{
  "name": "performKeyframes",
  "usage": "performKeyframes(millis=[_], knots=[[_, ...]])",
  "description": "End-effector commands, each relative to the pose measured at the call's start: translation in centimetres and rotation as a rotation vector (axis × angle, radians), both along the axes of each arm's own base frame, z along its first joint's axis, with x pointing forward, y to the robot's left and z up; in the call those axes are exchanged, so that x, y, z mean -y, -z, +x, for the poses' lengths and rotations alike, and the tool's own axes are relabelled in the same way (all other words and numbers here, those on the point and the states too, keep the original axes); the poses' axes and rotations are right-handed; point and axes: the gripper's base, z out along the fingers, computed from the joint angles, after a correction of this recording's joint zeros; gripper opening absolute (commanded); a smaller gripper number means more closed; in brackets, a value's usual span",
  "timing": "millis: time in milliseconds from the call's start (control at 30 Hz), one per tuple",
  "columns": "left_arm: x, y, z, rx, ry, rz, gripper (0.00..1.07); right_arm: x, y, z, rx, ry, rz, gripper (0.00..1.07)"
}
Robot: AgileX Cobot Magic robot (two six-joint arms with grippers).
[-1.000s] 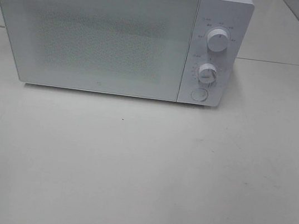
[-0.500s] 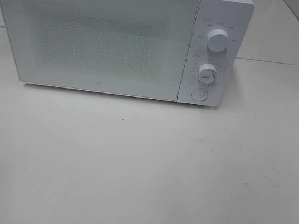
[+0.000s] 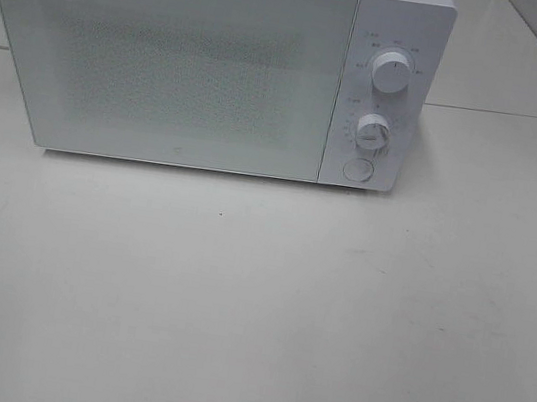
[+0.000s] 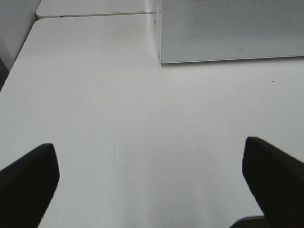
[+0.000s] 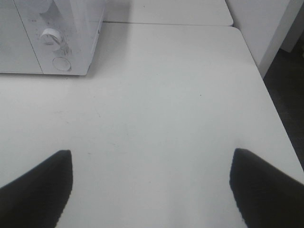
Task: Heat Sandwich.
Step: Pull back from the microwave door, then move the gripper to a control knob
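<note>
We see no sandwich anywhere; it may lie inside the shut microwave (image 3: 208,66) at the table's (image 3: 252,310) far edge, so we cannot tell if heating has begun. The left gripper (image 4: 149,154) and right gripper (image 5: 152,159) stand wide and empty.

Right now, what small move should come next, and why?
Probably bring the right gripper toward the dials on the microwave. Its door is shut, no sandwich shows on the table, and both this and the left gripper hang open and empty; the dials lie on the right gripper's side.
</note>
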Motion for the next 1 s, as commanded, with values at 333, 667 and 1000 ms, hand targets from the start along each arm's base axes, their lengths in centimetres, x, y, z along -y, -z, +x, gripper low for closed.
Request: performKeyframes(millis=[333,667,1000], knots=[[0.0,0.0,-0.3,0.036,-0.009,-0.003,1.01,-0.8,-1.5,5.1,0.060,-0.024,-0.001,0.85],[0.0,0.0,-0.3,0.036,-0.009,-0.003,1.01,-1.5,-1.4,9.3,0.061,-0.049,0.008,0.83],[0.0,0.0,-0.3,0.036,-0.009,-0.003,1.01,-2.3,-1.0,13.2,0.103,-0.081,0.022,0.83]])
